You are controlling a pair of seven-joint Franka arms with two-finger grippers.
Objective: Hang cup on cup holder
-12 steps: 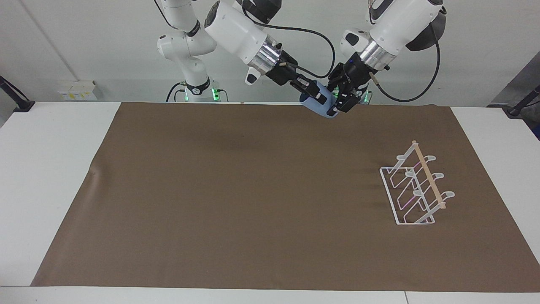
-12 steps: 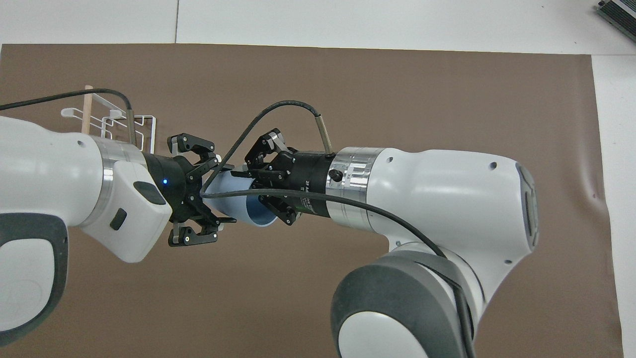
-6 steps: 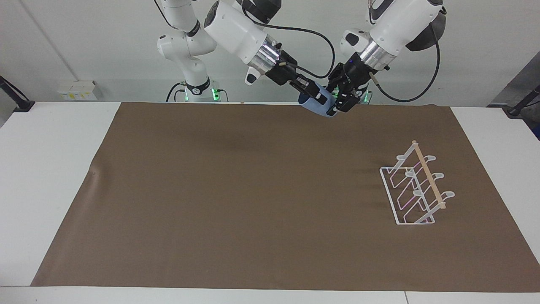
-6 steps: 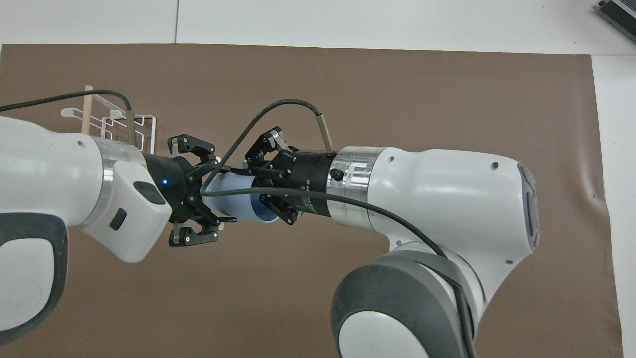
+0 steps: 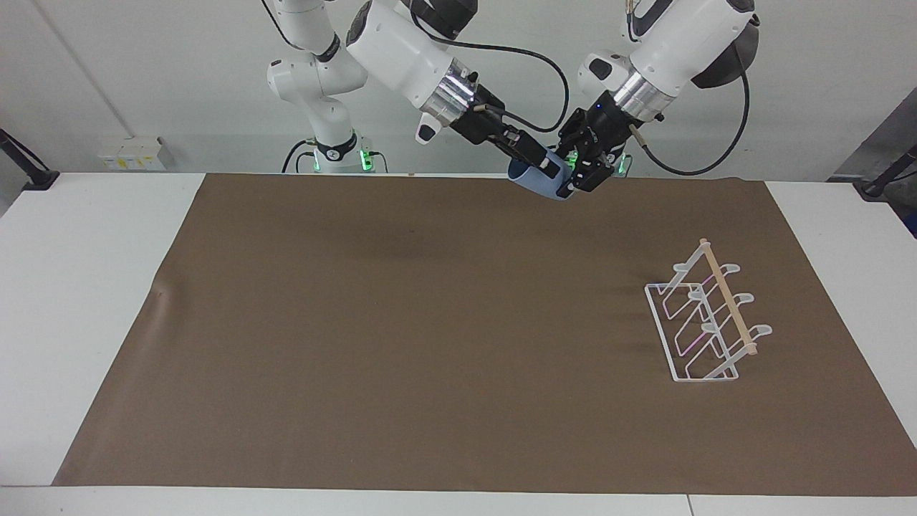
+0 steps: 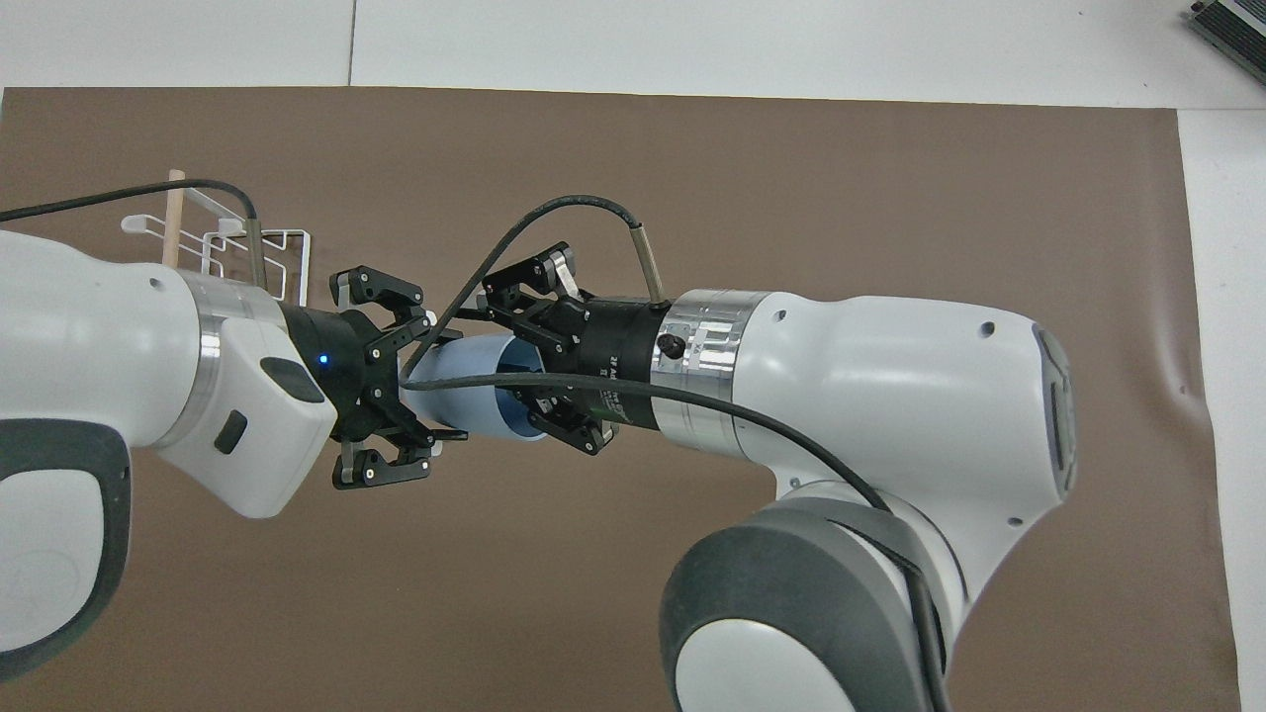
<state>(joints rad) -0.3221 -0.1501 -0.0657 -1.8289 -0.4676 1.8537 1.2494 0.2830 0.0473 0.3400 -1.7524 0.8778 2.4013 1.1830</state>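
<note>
The light-blue cup (image 5: pixel 539 183) is held in the air on its side between both grippers, over the mat. It also shows in the overhead view (image 6: pixel 463 381). My left gripper (image 5: pixel 577 175) (image 6: pixel 427 376) is shut on the cup's narrow base end. My right gripper (image 5: pixel 536 165) (image 6: pixel 516 368) is at the cup's mouth with its fingers spread open. The white wire cup holder (image 5: pixel 706 319) with its wooden bar stands on the mat toward the left arm's end. In the overhead view the cup holder (image 6: pixel 287 247) is partly hidden by my left arm.
A brown mat (image 5: pixel 401 337) covers most of the white table (image 5: pixel 79 287). Black cables loop from both wrists close to the cup.
My right gripper's fingers have spread apart at the cup's mouth. The cup stays in place with my left gripper on its base end.
</note>
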